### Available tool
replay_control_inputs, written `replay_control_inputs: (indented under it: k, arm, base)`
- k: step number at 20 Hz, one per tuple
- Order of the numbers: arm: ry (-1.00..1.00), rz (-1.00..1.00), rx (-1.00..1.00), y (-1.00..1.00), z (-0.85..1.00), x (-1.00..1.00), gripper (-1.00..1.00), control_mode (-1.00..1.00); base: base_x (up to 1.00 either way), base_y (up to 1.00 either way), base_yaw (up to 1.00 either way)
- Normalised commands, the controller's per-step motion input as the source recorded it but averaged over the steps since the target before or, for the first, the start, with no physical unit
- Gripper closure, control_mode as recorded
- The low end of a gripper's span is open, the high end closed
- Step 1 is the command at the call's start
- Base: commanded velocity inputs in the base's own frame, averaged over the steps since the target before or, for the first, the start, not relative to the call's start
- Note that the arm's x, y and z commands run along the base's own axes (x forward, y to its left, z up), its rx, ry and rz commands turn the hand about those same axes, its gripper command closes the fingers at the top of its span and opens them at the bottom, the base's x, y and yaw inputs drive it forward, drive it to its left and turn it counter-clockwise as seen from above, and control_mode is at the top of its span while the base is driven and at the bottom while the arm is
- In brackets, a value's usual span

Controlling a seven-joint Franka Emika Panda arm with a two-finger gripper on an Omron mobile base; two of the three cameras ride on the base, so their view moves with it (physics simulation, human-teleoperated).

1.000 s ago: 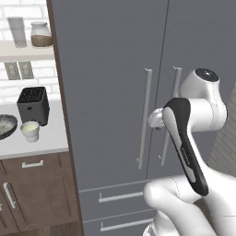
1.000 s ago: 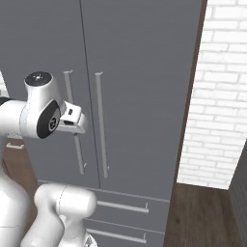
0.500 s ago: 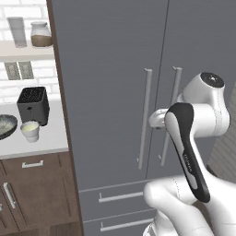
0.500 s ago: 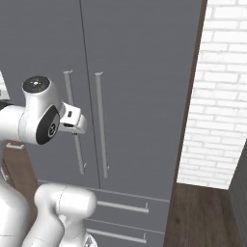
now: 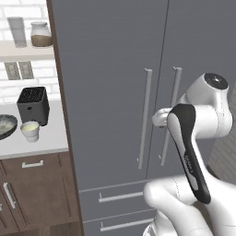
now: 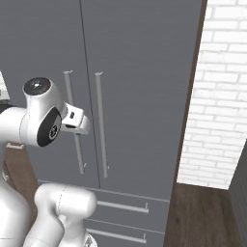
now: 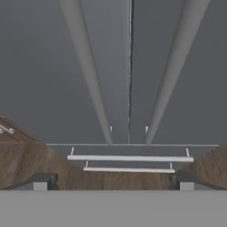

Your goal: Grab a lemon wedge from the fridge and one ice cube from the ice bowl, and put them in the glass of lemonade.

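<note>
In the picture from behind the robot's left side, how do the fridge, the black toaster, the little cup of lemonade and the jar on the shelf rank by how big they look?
Largest to smallest:
1. fridge
2. toaster
3. jar and glass of lemonade: they look about alike, so I won't rank them. The jar stands farther back, which may shrink it.

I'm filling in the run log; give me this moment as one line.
phase: approaching fridge | doors: closed | gripper: open, empty, facing door handles | glass of lemonade: on counter

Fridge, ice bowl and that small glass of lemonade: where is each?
fridge (image 5: pixel 110 69), left base view, left door panel.
ice bowl (image 5: pixel 5 126), left base view, speckled inside.
glass of lemonade (image 5: pixel 30 132), left base view, cup wall.
</note>
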Motion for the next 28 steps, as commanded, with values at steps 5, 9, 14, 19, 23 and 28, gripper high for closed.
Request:
replay_control_inputs:
  k: [5, 9, 14, 19, 23, 28]
  arm:
    - [-0.01, -0.01, 0.00, -0.18, 0.00, 0.00, -1.00, -1.00]
    - [0.00, 0.00, 0.00, -0.20, 0.00, -0.09, -1.00, -1.00]
    - [0.00, 0.00, 0.00, -0.11, 0.00, -0.13, -1.00, -1.00]
    - [0.00, 0.00, 0.00, -0.02, 0.00, -0.05, -1.00, -1.00]
    - [0.00, 0.00, 0.00, -0.02, 0.00, -0.07, -1.00, -1.00]
    - [0.00, 0.00, 0.00, -0.01, 0.00, -0.29, -1.00, -1.00]
  base:
    - [0.00, 0.00, 0.00]
    - [0.00, 0.00, 0.00]
    - [0.00, 0.00, 0.00]
    - [0.00, 0.00, 0.00]
    - [0.00, 0.00, 0.00]
    - [0.00, 0.00, 0.00]
